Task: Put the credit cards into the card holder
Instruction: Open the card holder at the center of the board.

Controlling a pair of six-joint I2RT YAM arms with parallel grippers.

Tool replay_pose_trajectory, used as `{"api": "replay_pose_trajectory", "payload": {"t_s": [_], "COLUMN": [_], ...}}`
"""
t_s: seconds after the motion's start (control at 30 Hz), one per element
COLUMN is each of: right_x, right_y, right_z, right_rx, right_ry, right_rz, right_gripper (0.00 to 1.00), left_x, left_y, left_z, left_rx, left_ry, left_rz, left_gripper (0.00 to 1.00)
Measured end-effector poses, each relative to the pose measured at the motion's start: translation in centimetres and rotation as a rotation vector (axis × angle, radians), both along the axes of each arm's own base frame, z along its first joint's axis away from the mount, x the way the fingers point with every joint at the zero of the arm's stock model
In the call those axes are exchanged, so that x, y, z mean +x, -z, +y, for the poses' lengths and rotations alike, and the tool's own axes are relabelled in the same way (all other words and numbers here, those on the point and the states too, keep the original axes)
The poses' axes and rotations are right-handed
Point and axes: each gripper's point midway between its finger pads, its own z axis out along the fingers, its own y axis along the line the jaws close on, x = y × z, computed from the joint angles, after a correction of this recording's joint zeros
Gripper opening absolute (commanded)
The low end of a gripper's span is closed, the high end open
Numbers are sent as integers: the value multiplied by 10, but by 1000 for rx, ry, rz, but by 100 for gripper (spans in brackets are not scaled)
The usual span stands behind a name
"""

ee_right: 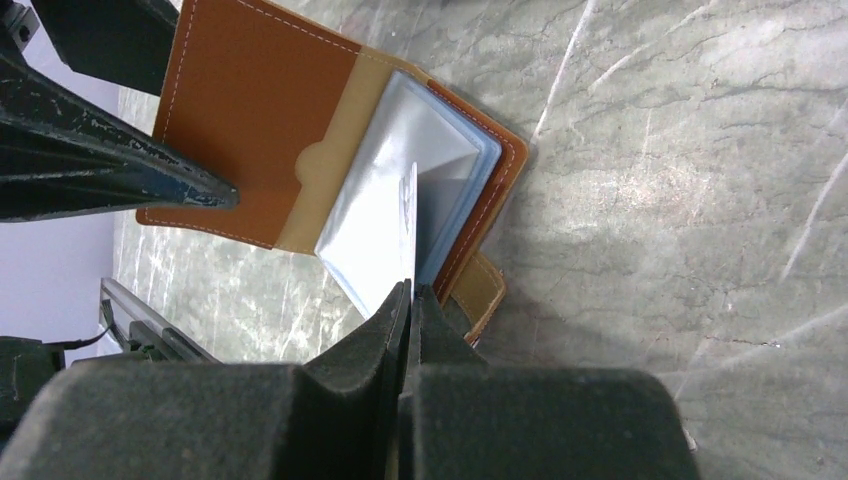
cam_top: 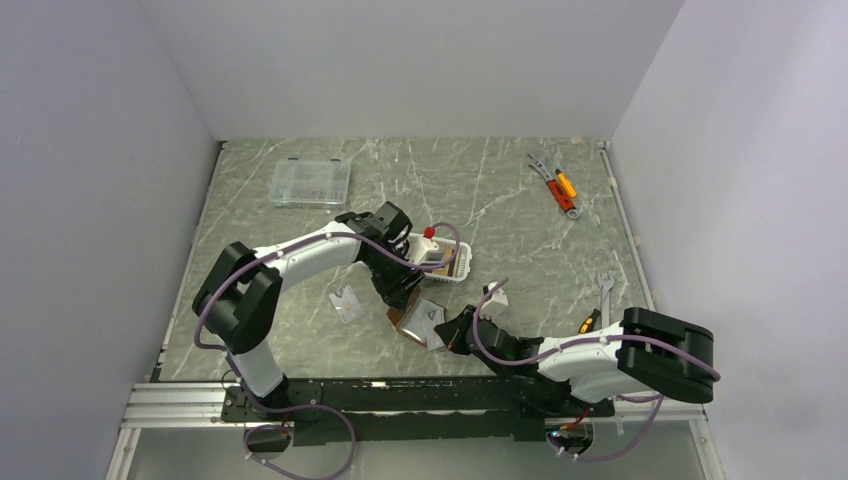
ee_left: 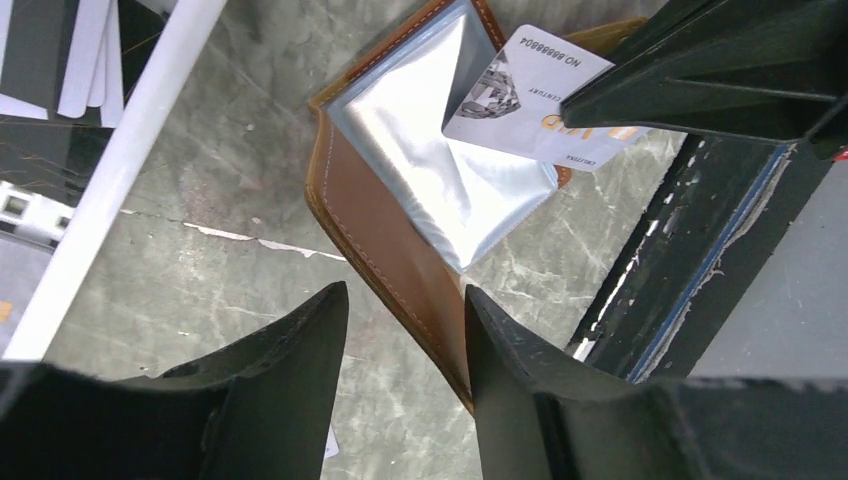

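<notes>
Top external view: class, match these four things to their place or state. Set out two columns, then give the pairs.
1 wallet
2 clear box
3 right pincer
4 tools

A far right of the table
B far left of the table
C lying open
D shut on a card

Pairs: 1-C, 2-B, 3-D, 4-A

smooth brown stitched leather card holder (ee_left: 375, 235), glossy clear plastic sleeves (ee_left: 430, 160), glossy white plastic card (ee_left: 530, 90), matt marbled stone-look table (ee_left: 230, 170)
</notes>
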Motion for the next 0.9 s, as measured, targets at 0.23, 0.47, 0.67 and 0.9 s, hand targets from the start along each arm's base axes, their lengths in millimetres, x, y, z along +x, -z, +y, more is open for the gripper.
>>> {"api": "replay_pose_trajectory", "payload": {"t_s": [0.23,0.47,0.67,0.9], "right_x": [0,0,-1,-5], "right_y": [0,0,0,-7], "right_z": [0,-2,-2,-7], "right_rx": [1,3,-3,-47], "right_ry": [1,3,-7,-57], "right_rz": [0,2,-2,-28], "right_gripper": [0,0,0,0], "left_x": [6,6,5,3], "left_y": [2,2,2,1], "left_z": [4,6,7,9], "left_rx": [22,19,24,-8], "left_ry": [-21,-59,-122,-202], "left_rz": [-36,-51,-17,86], "left_gripper": [2,0,0,0]}}
